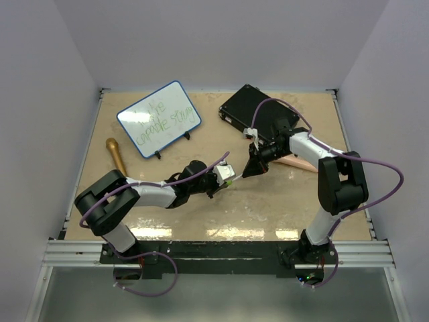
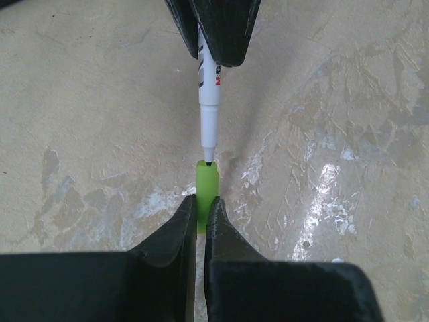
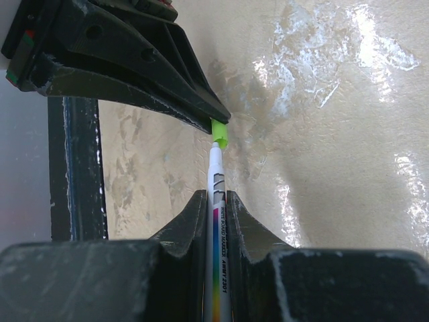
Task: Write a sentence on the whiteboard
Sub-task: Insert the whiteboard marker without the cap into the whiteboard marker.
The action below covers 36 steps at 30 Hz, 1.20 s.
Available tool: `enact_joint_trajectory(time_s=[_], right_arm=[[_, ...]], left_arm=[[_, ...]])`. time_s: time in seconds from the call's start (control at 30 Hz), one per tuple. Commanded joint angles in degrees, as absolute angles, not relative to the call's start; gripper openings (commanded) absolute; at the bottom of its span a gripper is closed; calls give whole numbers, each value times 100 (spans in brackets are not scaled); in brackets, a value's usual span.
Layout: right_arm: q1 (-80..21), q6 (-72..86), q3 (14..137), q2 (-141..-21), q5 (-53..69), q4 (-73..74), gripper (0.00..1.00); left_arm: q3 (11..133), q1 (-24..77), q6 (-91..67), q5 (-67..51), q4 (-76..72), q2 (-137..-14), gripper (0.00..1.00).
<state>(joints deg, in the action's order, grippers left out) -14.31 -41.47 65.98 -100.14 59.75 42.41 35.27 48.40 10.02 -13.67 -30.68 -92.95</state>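
Shows the sentence (image 1: 159, 121) done on the whiteboard (image 1: 175, 95) at ten o'clock. Leaves, seemingly, only recapping: grips cap (image 2: 206, 181) in left gripper (image 2: 201, 215), marker (image 3: 218, 181) in right gripper (image 3: 216, 201), tip at cap's mouth.

Both arms bend inward, tips almost meeting. The left gripper (image 2: 202, 209) is clamped on a green cap (image 2: 206, 176), the right gripper (image 3: 216, 201) on a marker (image 3: 217, 176).

Tan table (image 1: 281, 201), whiteboard (image 1: 159, 119), black case (image 1: 240, 107), brown stick (image 1: 116, 154)

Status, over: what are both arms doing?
Left gripper shut on green marker cap. Right gripper shut on white marker pen, tip at cap's mouth. Blue-rimmed whiteboard carries green sentence. Nothing blocking.
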Motion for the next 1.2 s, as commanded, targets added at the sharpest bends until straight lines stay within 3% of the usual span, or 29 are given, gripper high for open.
enact_joint_trajectory(time_s=[0.0, 0.53, 0.93, 1.17], right_arm=[[-1485, -4227, 6601, -10116, 6196, 4263, 0], [-1582, -4210, 6601, -10230, 6214, 4254, 0], [-1723, -4201, 6557, -10344, 6170, 4254, 0], [-1784, -4201, 6557, -10433, 6223, 4263, 0]], left_arm=[[3761, 4860, 940, -1547, -3375, -9325, 0], [4069, 4860, 642, -1933, -3762, -9439, 0], [4930, 4940, 378, -1837, -4579, -9712, 0], [6239, 4939, 369, -2170, -4421, -9860, 0]])
